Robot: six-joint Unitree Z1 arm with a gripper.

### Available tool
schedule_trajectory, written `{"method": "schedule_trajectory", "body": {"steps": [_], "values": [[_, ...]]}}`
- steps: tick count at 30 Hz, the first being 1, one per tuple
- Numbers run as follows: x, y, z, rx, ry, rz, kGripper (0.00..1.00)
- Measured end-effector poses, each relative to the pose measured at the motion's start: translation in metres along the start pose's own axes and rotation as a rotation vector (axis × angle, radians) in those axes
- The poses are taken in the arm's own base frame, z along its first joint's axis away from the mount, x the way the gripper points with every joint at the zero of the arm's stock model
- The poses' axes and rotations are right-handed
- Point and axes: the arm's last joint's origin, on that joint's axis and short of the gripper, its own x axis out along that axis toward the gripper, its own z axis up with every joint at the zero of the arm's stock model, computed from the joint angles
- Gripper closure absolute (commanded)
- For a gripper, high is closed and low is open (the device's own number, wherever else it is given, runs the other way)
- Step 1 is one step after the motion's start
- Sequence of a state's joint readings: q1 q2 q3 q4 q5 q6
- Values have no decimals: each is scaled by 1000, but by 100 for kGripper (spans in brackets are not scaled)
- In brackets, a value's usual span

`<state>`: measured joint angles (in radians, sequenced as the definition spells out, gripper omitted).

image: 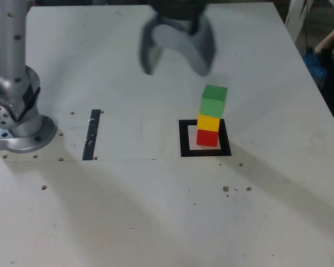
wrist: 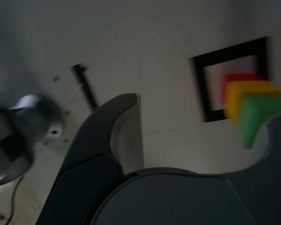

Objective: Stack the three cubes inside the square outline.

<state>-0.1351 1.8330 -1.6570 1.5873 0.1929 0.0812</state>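
Observation:
Three cubes stand stacked in the square outline point(image: 205, 138): the red cube point(image: 207, 137) at the bottom, the yellow cube point(image: 209, 122) on it, the green cube point(image: 214, 100) on top, set slightly askew. My gripper point(image: 177, 65) hangs open above the table, up and to the exterior view's left of the stack, touching nothing and blurred. In the wrist view the stack shows as red cube point(wrist: 236, 79), yellow cube point(wrist: 248, 96) and green cube point(wrist: 260, 117) over the square outline point(wrist: 201, 89), beside one of my fingers point(wrist: 124, 126).
A short black tape strip point(image: 92, 134) lies on the white table point(image: 156, 211) to the exterior view's left of the outline. The arm's grey base point(image: 14, 105) stands at the far left. A person's sleeve point(image: 331, 39) shows at the right edge.

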Motion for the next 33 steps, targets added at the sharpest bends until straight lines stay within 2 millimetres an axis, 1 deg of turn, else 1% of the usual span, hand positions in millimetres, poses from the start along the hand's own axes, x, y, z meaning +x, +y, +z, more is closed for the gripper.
{"method": "schedule_trajectory", "body": {"steps": [3, 6, 11, 13, 15, 17, 24, 26, 28, 33], "values": [[5, -4, -28, -47, 6, -13, 1], [12, -8, -51, -102, -24, -23, 0], [28, -15, -81, -182, -135, -55, 0], [40, -18, -82, -190, -143, -80, 0], [57, -23, -78, -198, -131, -106, 0], [72, -27, -80, -209, -111, -122, 0], [125, -40, -114, -225, 122, -118, 0], [130, -41, -118, -228, 144, -111, 0], [128, -40, -114, -236, 134, -106, 0], [131, -39, -109, -236, 156, -102, 0]]}}
